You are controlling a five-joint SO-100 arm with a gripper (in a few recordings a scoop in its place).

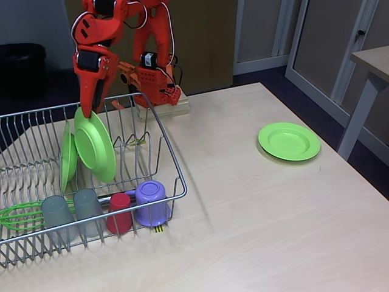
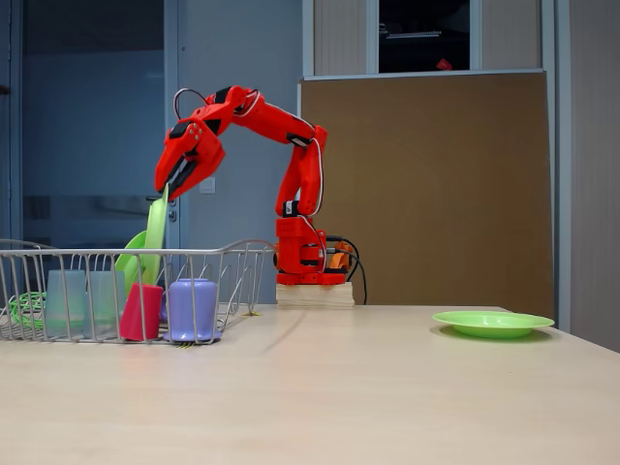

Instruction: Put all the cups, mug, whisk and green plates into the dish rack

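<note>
Gripping a green plate (image 1: 94,145) by its twelve-o'clock rim, the gripper (image 1: 91,112) is holding it edge-up over the dish rack (image 1: 173,176) prongs; another plate (image 1: 289,141) is lying at three o'clock.

dish rack (image 1: 159,131): bare silver metal wire, shiny
green plates (image 1: 289,141): smooth plastic, slightly glossy
grey cups (image 1: 58,216): translucent, frosted-looking plastic
mug (image 1: 151,202): opaque lilac plastic (soft sheen)
table (image 1: 261,213): pale wood-look top, matt
</note>
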